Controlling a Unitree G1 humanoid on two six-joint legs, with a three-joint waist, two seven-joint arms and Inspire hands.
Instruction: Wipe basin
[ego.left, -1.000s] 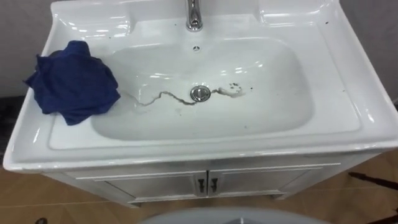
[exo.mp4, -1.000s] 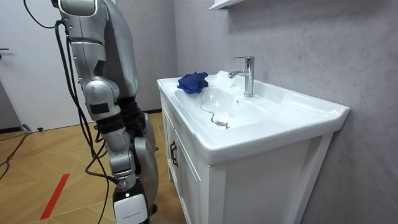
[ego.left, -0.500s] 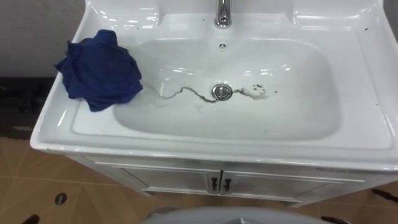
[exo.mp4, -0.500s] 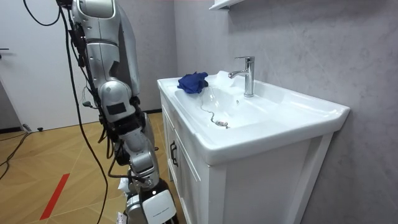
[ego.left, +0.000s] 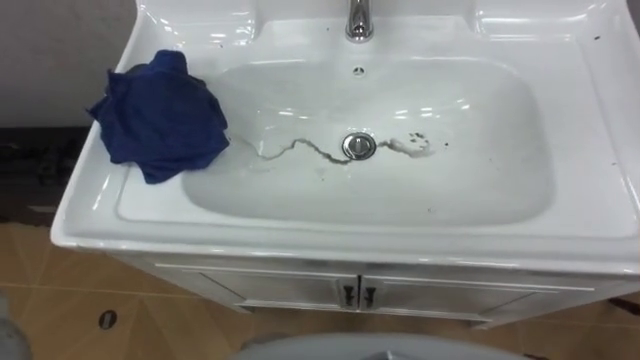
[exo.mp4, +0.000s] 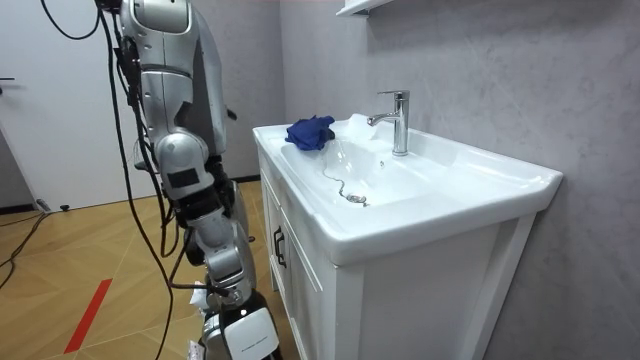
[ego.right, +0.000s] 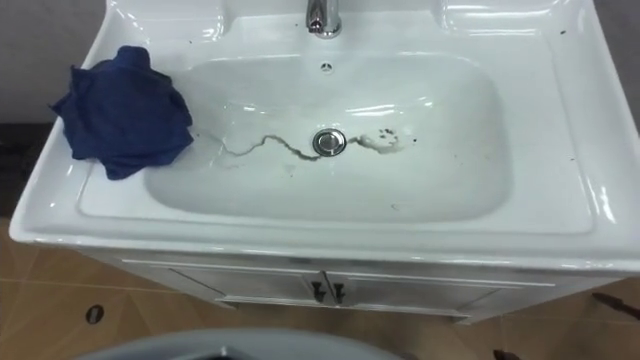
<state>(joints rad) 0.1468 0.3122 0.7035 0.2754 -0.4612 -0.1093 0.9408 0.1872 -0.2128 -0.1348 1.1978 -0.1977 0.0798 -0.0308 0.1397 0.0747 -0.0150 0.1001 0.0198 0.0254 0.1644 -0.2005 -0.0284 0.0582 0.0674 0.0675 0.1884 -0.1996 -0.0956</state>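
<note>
Fingers of the right hand (exo.mp4: 238, 325): can't tell, apart or curled. It hangs low beside the cabinet (exo.mp4: 300, 285), well apart from the cloth. Blue cloth (ego.left: 160, 115) lies bunched on the basin's (ego.left: 330, 235) left rim, edge overhanging the bowl. Dirty streaks (ego.left: 290, 152) flank the drain (ego.left: 357, 146); tap (ego.left: 358, 20) behind.

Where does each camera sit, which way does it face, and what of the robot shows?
Left eye view: on the robot's head, facing steeply down at the basin, blue cloth on its left ledge; the robot's grey front curves along the bottom edge.
Right eye view: just beside it, same downward look, same grey curve.
Room view: off in the room, facing the basin's near corner and tap; shows the robot's torso and hanging right arm.
Shared: all show cloth, tap and drain.
</note>
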